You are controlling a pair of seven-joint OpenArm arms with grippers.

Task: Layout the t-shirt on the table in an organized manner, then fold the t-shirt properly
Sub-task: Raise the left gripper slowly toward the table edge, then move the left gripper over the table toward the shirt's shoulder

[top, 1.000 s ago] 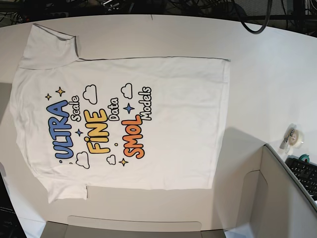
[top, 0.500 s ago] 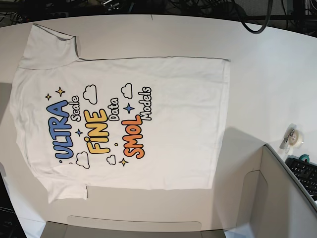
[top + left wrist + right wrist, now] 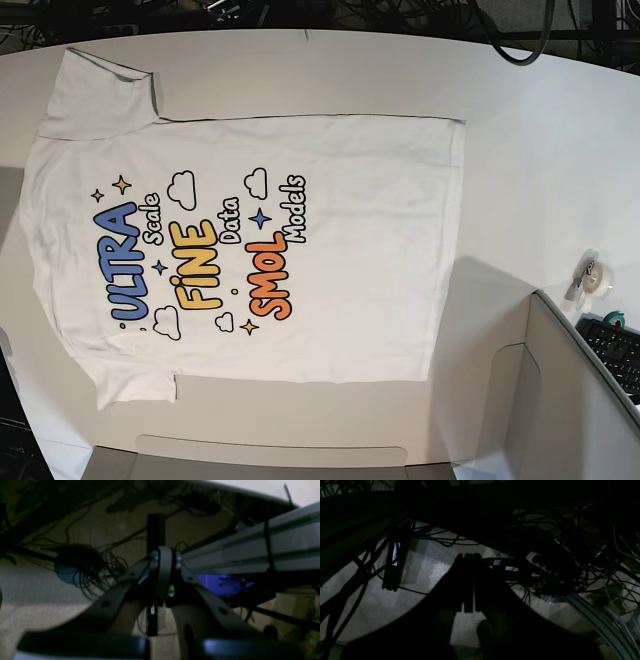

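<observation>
The white t-shirt lies spread flat and print side up on the white table in the base view, collar to the left and hem to the right, both sleeves out. Neither arm shows in the base view. My left gripper is shut with nothing in it, hanging above the table level beside a grey metal rail. My right gripper is also shut and empty, a dark outline over the carpeted floor and cables.
A roll of tape sits near the table's right side. A grey panel with a black keyboard stands at the lower right. Cables and a power strip lie on the floor under the table.
</observation>
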